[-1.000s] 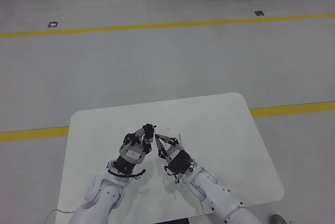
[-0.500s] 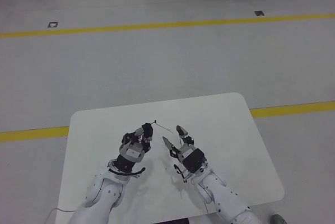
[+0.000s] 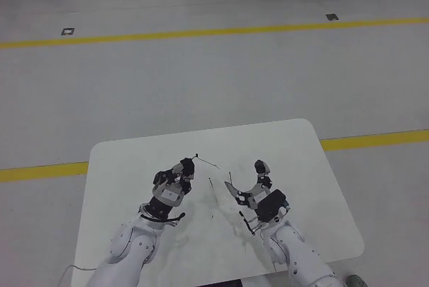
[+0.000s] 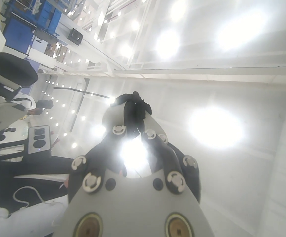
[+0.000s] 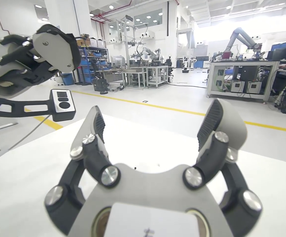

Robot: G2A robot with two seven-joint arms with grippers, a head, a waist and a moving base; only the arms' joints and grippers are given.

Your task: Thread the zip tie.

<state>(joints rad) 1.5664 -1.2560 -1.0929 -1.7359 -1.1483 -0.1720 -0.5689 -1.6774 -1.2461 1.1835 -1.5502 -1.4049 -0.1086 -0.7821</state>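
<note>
Glare is flooding the left wrist view, so the contact at those fingertips is hard to read there. From above, whether the tie's tail is passing through its head is too fine to tell. A few thin dark marks (image 3: 210, 181) are lying between the arms, too small to name. The white table (image 3: 300, 208) is carrying both arms near its middle. The left gripper (image 3: 187, 167) is hovering left of centre, fingers pressed together and pinching the black zip tie (image 3: 206, 162). The tie is sticking out as a thin line from the fingertips toward the other arm, above the tabletop. The right gripper (image 3: 244, 177) is sitting apart on the right, jaws spread wide and gripping nothing. A second ago the two grippers were meeting tip to tip over the tie. Now the right one is letting go and backing off to its own side, while the left is staying put with the strap.
</note>
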